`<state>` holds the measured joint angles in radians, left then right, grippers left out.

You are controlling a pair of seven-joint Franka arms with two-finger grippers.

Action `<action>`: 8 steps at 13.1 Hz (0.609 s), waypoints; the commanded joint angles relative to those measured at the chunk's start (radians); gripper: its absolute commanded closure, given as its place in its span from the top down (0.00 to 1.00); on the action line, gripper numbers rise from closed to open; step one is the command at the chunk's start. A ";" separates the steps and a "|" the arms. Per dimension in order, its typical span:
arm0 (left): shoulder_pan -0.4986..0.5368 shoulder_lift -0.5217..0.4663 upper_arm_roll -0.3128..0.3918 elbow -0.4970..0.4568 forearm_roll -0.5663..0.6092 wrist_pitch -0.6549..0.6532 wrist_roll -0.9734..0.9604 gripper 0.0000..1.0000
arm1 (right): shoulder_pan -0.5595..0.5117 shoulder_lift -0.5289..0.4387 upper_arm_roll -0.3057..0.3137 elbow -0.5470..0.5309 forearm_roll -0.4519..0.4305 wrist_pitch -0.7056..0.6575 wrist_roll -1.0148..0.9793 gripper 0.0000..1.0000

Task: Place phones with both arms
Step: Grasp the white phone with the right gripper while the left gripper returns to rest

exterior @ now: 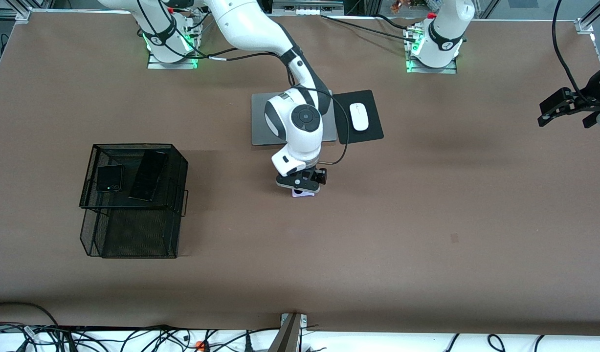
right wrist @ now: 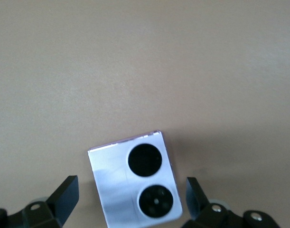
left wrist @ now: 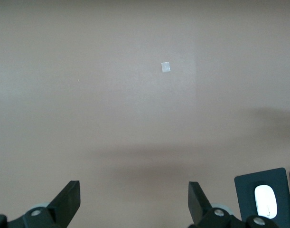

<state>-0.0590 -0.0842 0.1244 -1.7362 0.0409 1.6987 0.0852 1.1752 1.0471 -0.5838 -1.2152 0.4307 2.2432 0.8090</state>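
Right gripper (right wrist: 130, 199) spread wide, straddling my lavender phone (right wrist: 134, 183), nothing grasped. Rigid, thin, slick; I'd pinch its long edges. Left gripper (left wrist: 134, 202) waits, released.

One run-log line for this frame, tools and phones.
right tool: open, over lavender phone, not gripping | left tool: open, waiting at left arm's table end | two black phones: on mesh basket

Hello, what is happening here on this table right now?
The right gripper hangs open just above the lavender-white phone on the table, ready to grasp it. Two black phones already lie on the wire basket. The left gripper, open, waits over the left arm's end of the table.
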 commanded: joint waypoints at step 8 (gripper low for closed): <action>-0.022 -0.017 0.006 -0.014 0.025 0.010 0.013 1.00 | -0.011 0.036 0.039 -0.015 0.002 0.081 -0.177 1.00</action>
<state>-0.0678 -0.0842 0.1239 -1.7364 0.0409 1.7031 0.0852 1.1712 1.0909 -0.5614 -1.2227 0.4307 2.3071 0.6618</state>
